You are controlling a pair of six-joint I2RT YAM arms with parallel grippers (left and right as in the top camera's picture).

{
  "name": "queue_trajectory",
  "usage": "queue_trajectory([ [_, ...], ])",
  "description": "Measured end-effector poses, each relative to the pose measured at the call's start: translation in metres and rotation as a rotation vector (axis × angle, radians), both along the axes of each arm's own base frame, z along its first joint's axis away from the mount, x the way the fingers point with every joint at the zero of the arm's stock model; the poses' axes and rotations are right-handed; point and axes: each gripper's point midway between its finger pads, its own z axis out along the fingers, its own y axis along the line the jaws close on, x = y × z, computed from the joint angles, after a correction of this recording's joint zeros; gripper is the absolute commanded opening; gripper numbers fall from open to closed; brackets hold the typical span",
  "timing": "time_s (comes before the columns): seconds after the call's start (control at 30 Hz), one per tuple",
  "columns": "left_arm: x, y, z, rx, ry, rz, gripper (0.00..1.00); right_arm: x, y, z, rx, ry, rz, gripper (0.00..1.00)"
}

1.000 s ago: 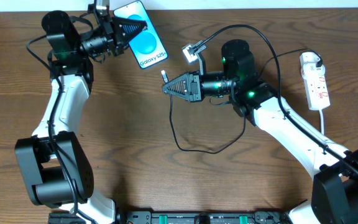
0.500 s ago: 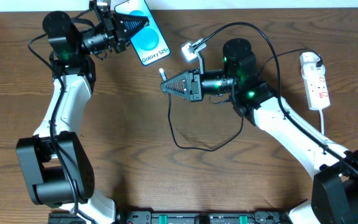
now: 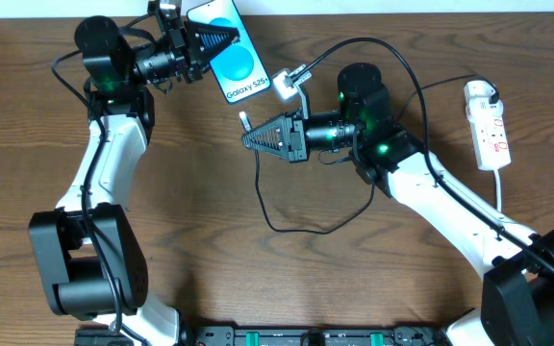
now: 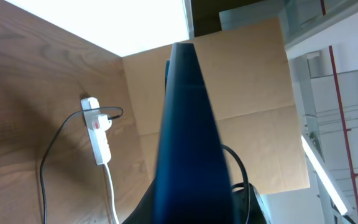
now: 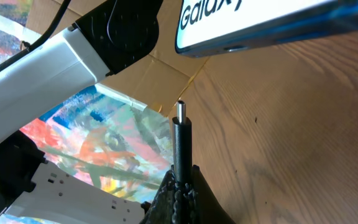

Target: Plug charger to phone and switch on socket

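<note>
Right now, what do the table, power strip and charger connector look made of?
Table: wood or wood-look laminate, matte; brown grain lines.
Power strip: white moulded plastic, smooth, probably; uniform colour.
Charger connector: silvery metal tip, shiny, on a black sleeve, likely plastic.

The brown wooden desk (image 3: 190, 192) is lit evenly from above in the overhead view; only soft shadows are cast. At the left wrist, the slim blue-screened smartphone (image 4: 185, 124) is rendered dark and blurred beside a blown-out white patch (image 4: 104, 25). At the right wrist, the thin black charger cable (image 5: 180, 134) is shown sharp against a soft background.
</note>
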Motion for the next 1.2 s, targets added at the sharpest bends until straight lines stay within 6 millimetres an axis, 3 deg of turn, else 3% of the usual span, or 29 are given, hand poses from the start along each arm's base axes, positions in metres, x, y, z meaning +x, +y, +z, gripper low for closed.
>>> queue_trajectory([
  [1.2, -0.0006, -0.0001, -0.0001, 0.001, -0.001, -0.004, 0.07, -0.0051, 0.0002, 0.0041, 0.016, 0.005, 0.031, 0.01],
])
